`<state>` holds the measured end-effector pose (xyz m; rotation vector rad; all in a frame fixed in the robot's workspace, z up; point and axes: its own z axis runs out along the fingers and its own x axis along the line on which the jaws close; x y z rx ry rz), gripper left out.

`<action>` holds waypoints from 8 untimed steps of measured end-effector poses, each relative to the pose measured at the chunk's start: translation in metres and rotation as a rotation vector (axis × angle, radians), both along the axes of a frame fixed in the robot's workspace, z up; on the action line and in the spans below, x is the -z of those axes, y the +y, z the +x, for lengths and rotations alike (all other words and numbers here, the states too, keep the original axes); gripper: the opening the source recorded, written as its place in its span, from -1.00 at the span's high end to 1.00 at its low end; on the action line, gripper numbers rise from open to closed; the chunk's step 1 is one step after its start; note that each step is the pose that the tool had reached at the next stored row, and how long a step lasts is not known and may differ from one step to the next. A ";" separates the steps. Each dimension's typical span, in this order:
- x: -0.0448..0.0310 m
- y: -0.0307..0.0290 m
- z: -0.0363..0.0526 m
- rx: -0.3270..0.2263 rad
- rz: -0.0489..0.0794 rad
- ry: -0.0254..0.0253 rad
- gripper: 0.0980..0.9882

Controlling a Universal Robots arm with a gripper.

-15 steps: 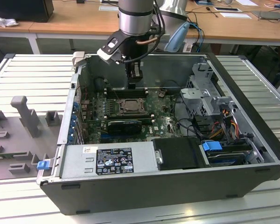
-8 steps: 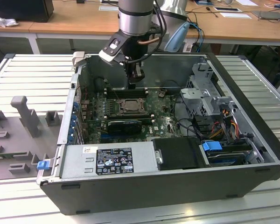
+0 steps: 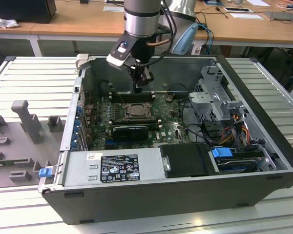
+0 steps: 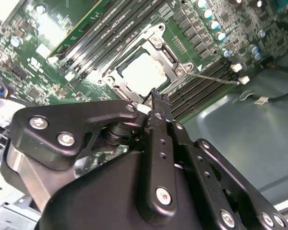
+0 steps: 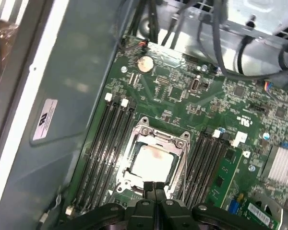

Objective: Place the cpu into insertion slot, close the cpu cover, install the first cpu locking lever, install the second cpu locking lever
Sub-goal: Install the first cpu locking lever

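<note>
Cpu was found seated in the insertion slot. The claw, clenched on nothing, was held just above the slot's rim, at its 12 o'clock in the exterior view. The cpu cover was laid shut over the chip. One thin locking lever jutted outward, so lever installing was judged in hand; a precise press on that rod was called for.

Cpu is seated on the green board with the cover down around it. Call the gripper tip 6 o'clock from the chip. Its fingers are pinched together right at the cover's edge, can't tell if touching. A thin lever sticks out around 4, with memory slots around 11.
</note>
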<state>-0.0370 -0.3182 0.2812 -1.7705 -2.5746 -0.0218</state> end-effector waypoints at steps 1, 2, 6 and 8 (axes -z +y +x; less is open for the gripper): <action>0.0000 0.0000 0.0000 -0.016 0.000 0.0000 0.98; 0.0000 0.0000 0.0000 -0.045 0.000 0.0000 0.98; 0.0000 0.0000 0.0000 -0.122 0.000 -0.0001 0.98; 0.0000 0.0000 0.0000 -0.146 0.000 -0.0002 0.98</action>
